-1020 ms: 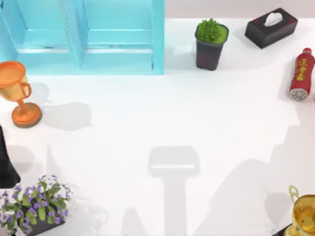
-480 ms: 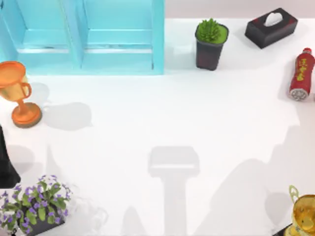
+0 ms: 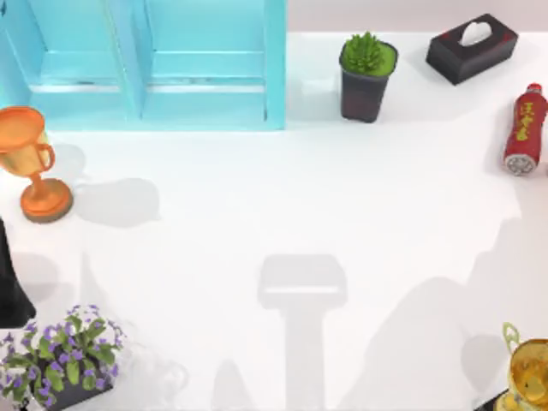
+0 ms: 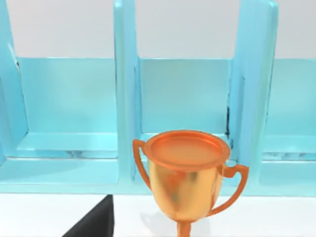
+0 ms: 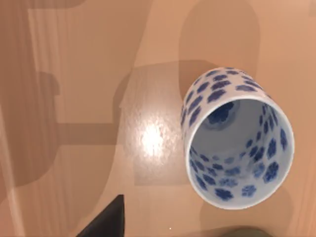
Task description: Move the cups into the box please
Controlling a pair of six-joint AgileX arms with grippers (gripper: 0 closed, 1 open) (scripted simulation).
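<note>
White table (image 3: pixel 282 188) lies bare across its broad middle, the things kept to its edges: the turquoise box (image 3: pixel 145 64) at the far left, a potted succulent (image 3: pixel 368 75) and a black tissue box (image 3: pixel 473 47) along the far edge, a red bottle (image 3: pixel 525 128) with yellow writing too small to read at the right edge. The right wrist view looks into the blue-flowered white cup (image 5: pixel 238 138), upright on a tan wooden surface. Whether either gripper is open or closed cannot be told.
</note>
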